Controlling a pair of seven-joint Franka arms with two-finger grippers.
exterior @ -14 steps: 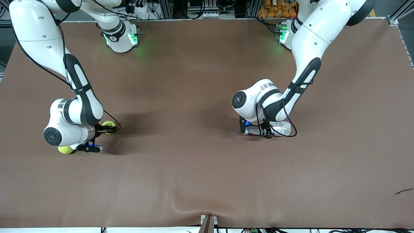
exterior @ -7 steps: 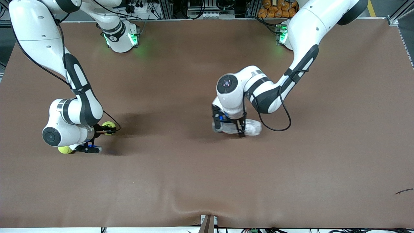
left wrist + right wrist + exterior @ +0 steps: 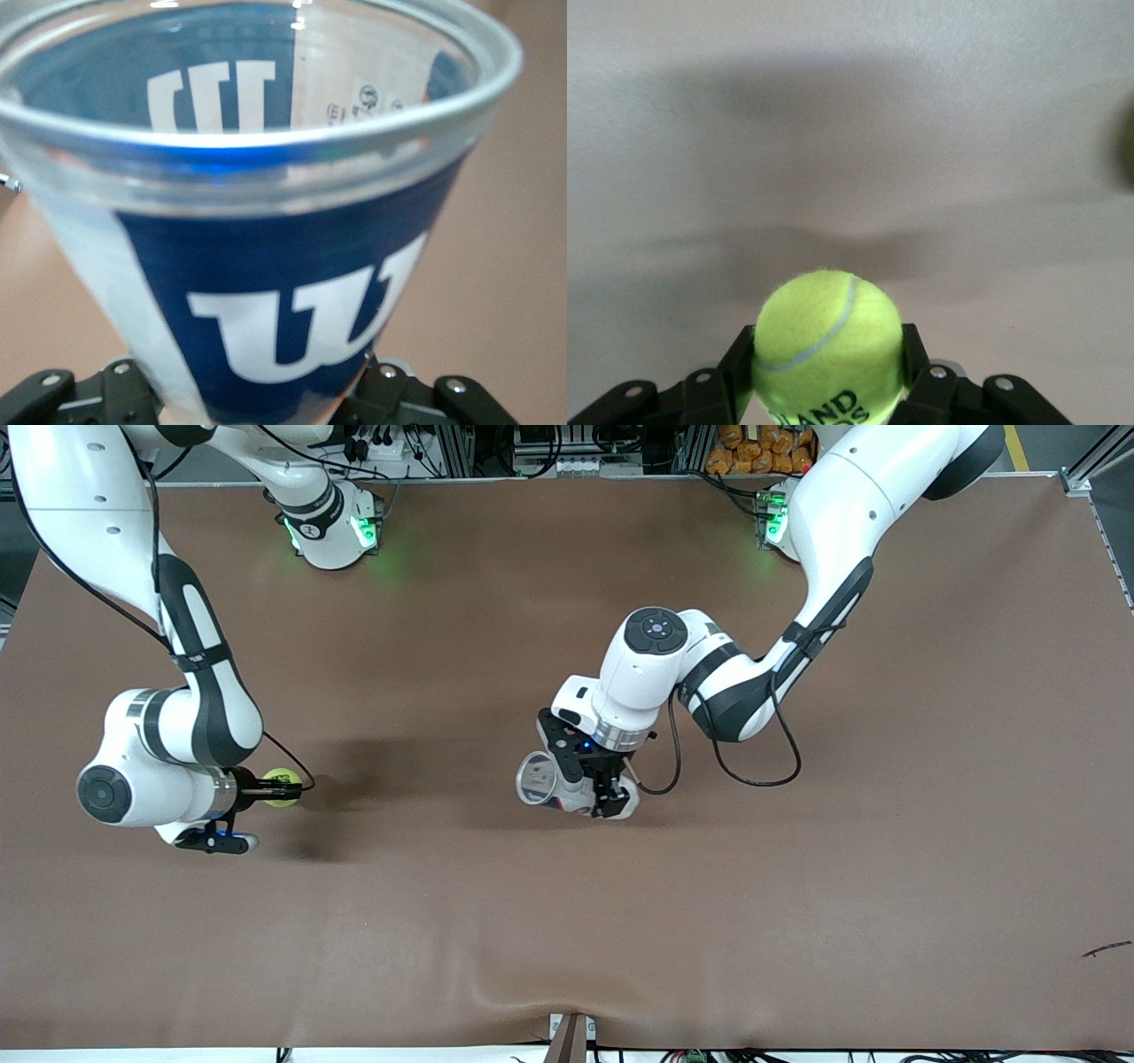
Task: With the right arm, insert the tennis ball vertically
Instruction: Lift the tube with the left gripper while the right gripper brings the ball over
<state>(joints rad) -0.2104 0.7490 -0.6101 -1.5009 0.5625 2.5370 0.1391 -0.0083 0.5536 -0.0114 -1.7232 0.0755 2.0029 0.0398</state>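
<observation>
**Inspection: one ball gripped, one can gripped, both clear of the counter**

Count of items: two tennis balls (image 3: 282, 787), one clear plastic ball can (image 3: 542, 781), two arms, two grippers. Only the dim edge of the second ball can be seen, at the right edge of the right wrist view.

Right arm: it reaches from its base to the right arm's end of the counter (image 3: 886, 868). The right gripper (image 3: 285, 787) is clenched on one tennis ball. The right wrist view shows the ball (image 3: 828, 343) seated between the two fingers (image 3: 737, 359), one on each side, with black lettering on its lower face and a pale seam across its front. The ball is yellow-green and is held above the brown counter surface, which carries a soft shadow beneath it.

Left arm: it reaches from its base to the middle of the counter. The left gripper (image 3: 595, 793) is clenched on the can, grasping it near its closed end. In the front view the can is tilted, with its open mouth turned toward the right arm's end of the counter and partly toward the camera. The left wrist view shows the can (image 3: 266, 266) filling the picture, with its round rim open and a dark blue label bearing a large white letter W.

The ball and the can are well apart. The ball is outside the can.
</observation>
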